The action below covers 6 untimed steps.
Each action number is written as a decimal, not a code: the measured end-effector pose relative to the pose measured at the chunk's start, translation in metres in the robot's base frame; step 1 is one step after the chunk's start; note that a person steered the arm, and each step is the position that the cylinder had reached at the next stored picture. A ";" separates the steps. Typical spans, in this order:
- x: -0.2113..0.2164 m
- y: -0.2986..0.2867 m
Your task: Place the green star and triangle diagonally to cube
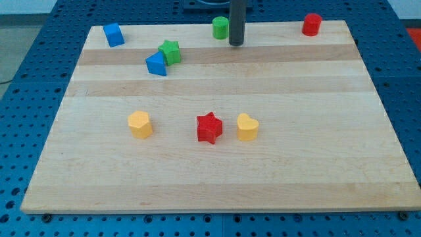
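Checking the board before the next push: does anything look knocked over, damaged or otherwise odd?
Nothing stands out. All eight blocks sit flat on the wooden board. The green star touches the blue triangle, and my tip rests just to the view's right of the green cylinder.

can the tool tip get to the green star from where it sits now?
Probably yes. My tip sits near the view's top, just right of the green cylinder. The green star lies to its left, touching the blue triangle; bare board lies between, the cylinder just above that line.
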<state>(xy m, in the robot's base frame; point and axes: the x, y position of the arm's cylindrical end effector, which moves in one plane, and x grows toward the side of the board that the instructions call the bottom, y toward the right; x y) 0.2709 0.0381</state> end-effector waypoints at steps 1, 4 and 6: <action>0.007 -0.010; 0.007 -0.110; 0.008 -0.167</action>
